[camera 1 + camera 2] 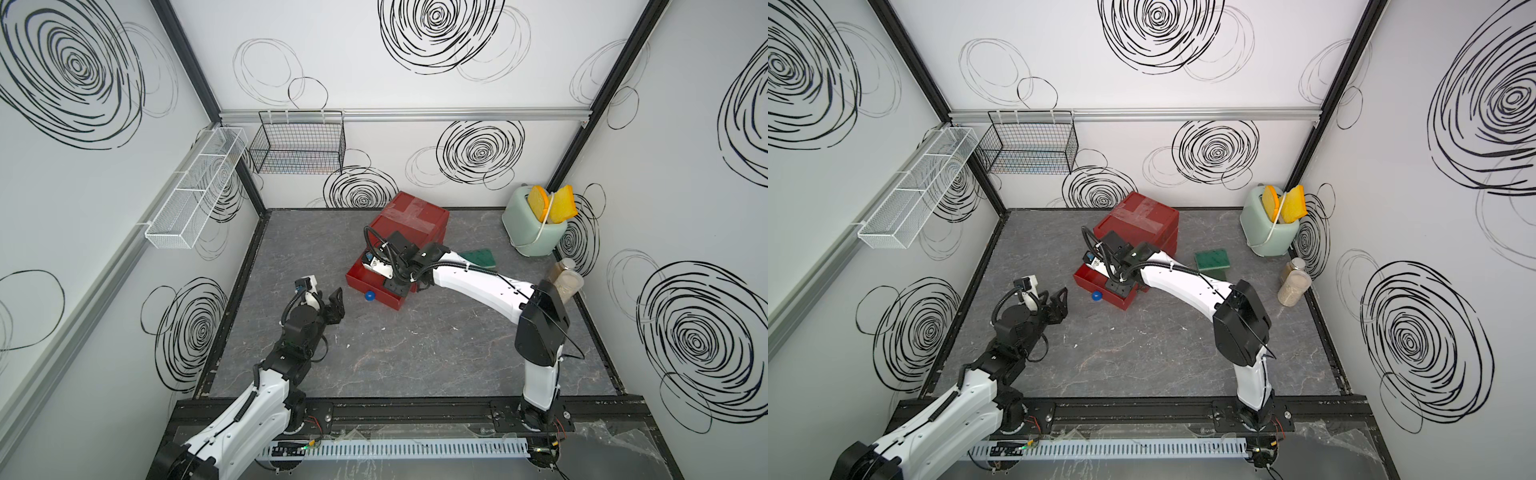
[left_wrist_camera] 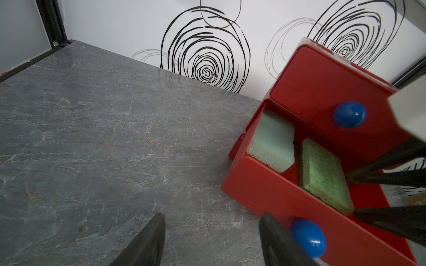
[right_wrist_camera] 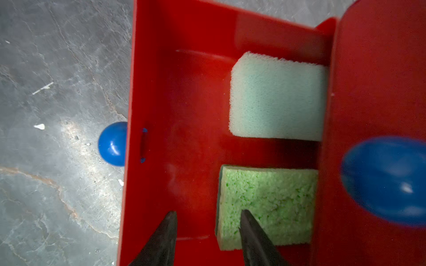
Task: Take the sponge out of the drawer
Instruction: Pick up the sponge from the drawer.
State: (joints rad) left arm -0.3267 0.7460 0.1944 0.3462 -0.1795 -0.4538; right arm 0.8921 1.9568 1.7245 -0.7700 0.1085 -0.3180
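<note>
Nearer than the wide-open, empty left end effector [image 2: 212,215], the part-open, empty right end effector [image 3: 208,211] hangs inside the drawer [image 3: 156,69], with the green sponge [image 3: 276,195] offset toward the cabinet [image 3: 380,69] under one fingertip [image 3: 247,221].

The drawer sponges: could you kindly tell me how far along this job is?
Done: the lower drawer is pulled open, and a dark green sponge lies on the table beside it. In hand: the right gripper reaches into the drawer, jaws open, one finger over the bright green sponge, gripping nothing. Still to do: grasp and lift it; the pale sponge also sits inside. The left gripper hangs open, empty.
</note>
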